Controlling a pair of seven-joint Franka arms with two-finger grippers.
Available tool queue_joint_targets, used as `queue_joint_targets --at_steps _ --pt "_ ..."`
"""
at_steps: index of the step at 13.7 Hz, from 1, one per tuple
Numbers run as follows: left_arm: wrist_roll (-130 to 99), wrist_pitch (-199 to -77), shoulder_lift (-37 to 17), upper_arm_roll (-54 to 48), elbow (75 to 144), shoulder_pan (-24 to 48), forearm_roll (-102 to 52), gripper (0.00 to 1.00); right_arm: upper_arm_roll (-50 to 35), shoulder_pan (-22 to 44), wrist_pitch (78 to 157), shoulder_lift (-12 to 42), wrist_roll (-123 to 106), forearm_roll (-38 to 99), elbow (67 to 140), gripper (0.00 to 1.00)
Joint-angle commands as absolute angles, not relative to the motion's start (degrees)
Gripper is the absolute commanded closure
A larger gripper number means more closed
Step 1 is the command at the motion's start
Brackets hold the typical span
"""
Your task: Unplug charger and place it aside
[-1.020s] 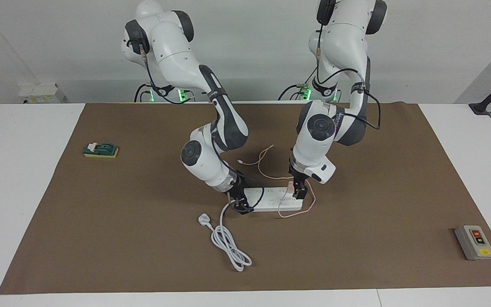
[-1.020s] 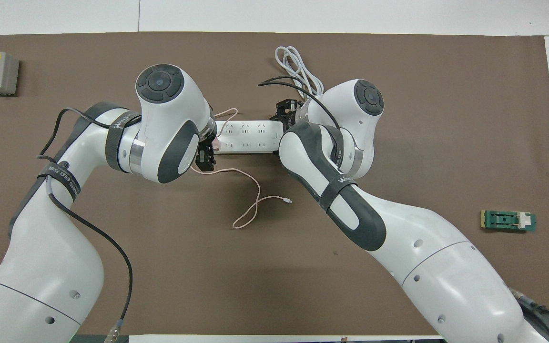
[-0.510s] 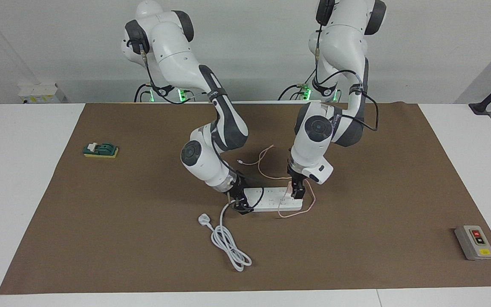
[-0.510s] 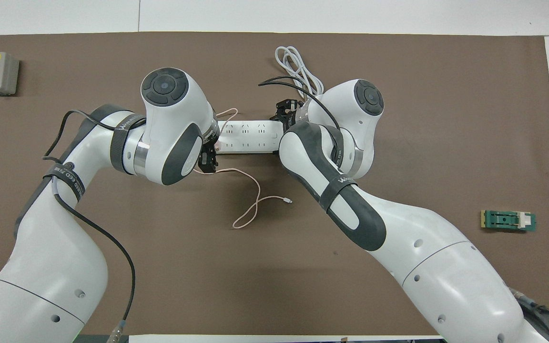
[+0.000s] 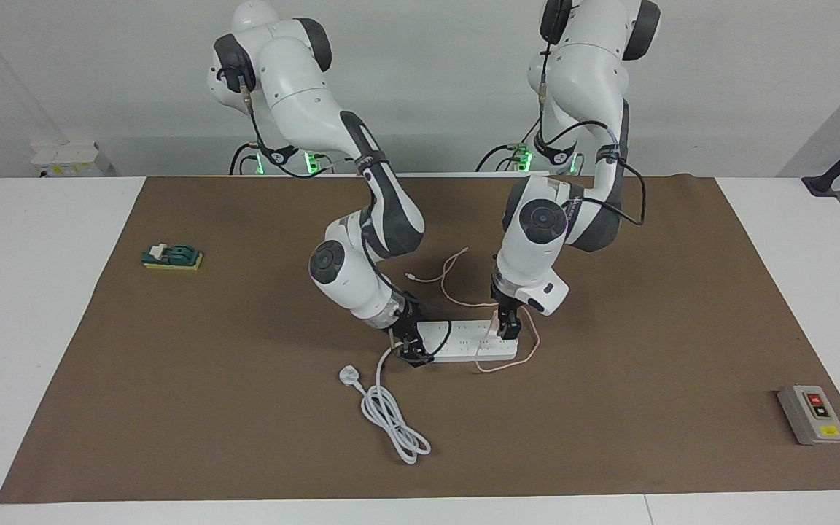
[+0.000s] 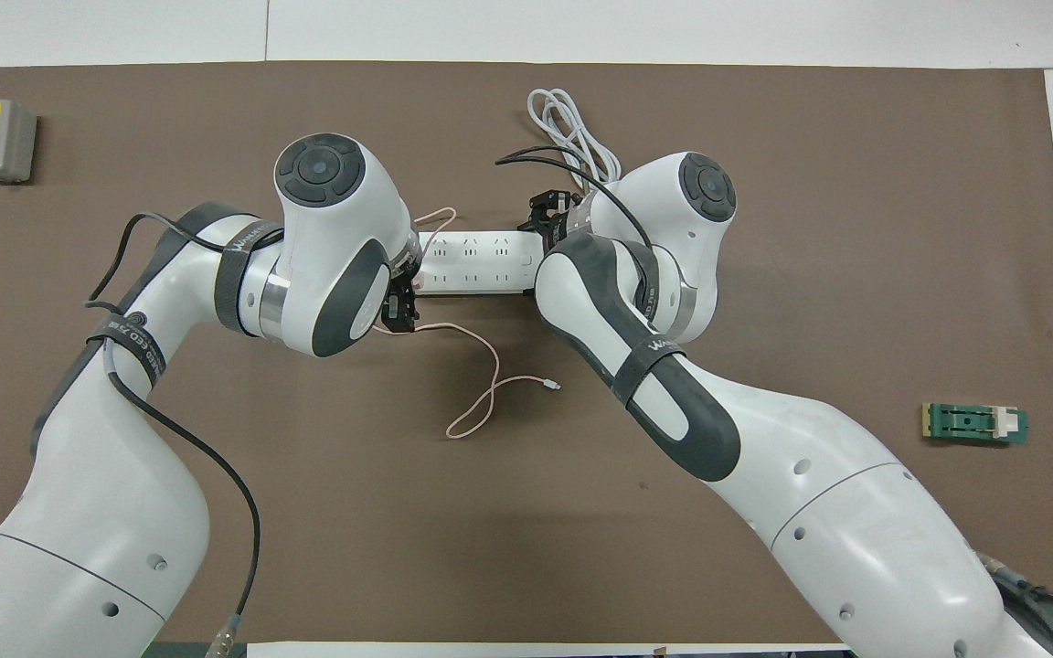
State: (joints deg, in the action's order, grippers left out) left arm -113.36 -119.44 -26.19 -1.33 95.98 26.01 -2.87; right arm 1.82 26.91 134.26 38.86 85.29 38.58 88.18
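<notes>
Just left gripper (image 5: 507,328) on charger (image 5: 496,319)

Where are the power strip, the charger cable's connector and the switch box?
power strip (image 5: 464,344): facing view, bare socket face mid-length.
connector (image 6: 553,386): overhead view, cable's free tip.
switch box (image 5: 812,414): facing view, grey top face.

A white power strip (image 5: 464,343) lies mid-table on the brown mat (image 5: 646,306). Its white cord (image 5: 391,415) coils farther from the robots, ending in a plug (image 5: 348,375). A grey switch box (image 5: 811,414) sits toward the left arm's end, a green block (image 5: 172,256) toward the right arm's end.
</notes>
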Motion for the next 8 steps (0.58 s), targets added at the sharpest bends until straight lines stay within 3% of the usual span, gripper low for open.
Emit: queue_joint_targets --at_steps 1,8 --pt "-115.7 -119.4 -25.7 -0.2 96.9 27.3 -1.1 0.08 1.7 27.3 137.5 40.6 82.8 39.9 87.2 1.0" --pt "-116.3 -120.0 -25.7 -0.2 97.0 27.3 -0.4 0.12 1.7 27.2 137.5 40.6 82.8 39.9 87.2 1.0"
